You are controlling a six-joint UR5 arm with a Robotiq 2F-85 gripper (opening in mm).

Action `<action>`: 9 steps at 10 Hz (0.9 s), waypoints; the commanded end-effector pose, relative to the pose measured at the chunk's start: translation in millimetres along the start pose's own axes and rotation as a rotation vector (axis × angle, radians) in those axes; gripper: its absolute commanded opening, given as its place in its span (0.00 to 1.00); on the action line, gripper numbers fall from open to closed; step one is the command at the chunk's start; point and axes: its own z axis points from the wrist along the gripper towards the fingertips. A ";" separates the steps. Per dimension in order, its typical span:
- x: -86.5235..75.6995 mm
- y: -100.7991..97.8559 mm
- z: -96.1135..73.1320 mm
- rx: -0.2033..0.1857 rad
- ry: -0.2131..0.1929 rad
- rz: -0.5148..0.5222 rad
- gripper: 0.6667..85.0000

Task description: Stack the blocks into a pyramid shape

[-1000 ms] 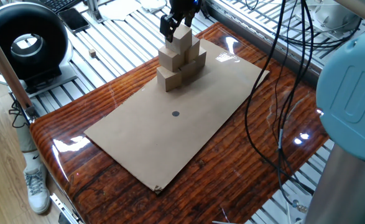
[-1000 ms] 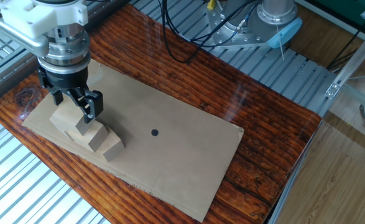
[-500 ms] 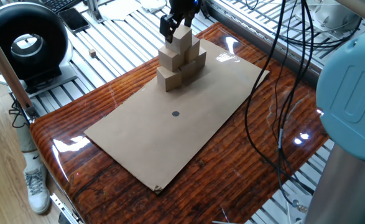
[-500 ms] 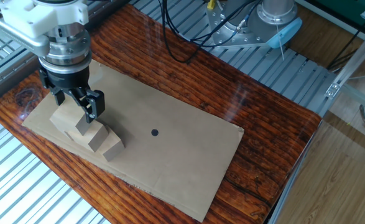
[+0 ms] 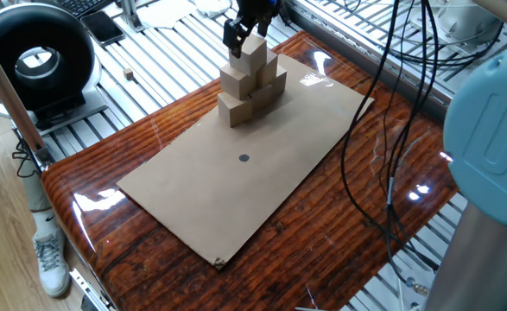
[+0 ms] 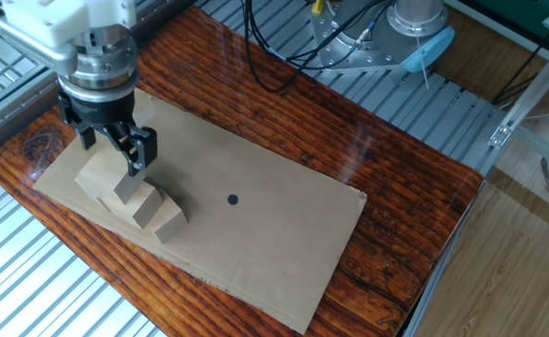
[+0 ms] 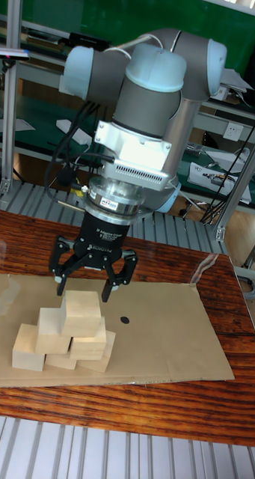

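Note:
The blocks (image 7: 70,334) stand as a stepped pile on the left part of the cardboard sheet (image 7: 164,329). A single top block (image 7: 82,312) sits on the rows below. My gripper (image 7: 84,290) hovers just over that top block, open, with its fingers (image 7: 110,287) spread wider than the block and nothing held. In one fixed view the pile (image 5: 251,82) is at the sheet's far end under the gripper (image 5: 243,32). The other fixed view shows the gripper (image 6: 112,150) above the blocks (image 6: 148,206), whose upper ones it partly hides.
The sheet (image 5: 244,164) carries a small black dot (image 5: 243,158) near its middle and lies on a glossy wooden table (image 5: 115,216). Black cables (image 5: 391,130) hang over the right side. A round black device (image 5: 33,56) stands off the table at the left.
The gripper has risen a little off the top block, fingers staying spread. The pile has not moved.

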 end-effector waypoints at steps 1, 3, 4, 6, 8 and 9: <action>7.0 14.6 -13.8 -0.042 0.010 0.048 0.87; 13.6 35.7 -22.2 -0.078 0.059 0.104 0.84; 16.7 45.3 -25.8 -0.089 0.086 0.124 0.79; 9.8 70.3 -28.8 -0.121 0.095 0.175 0.70; 10.0 82.5 -22.9 -0.123 0.124 0.206 0.45; 10.5 88.3 -20.2 -0.129 0.139 0.225 0.37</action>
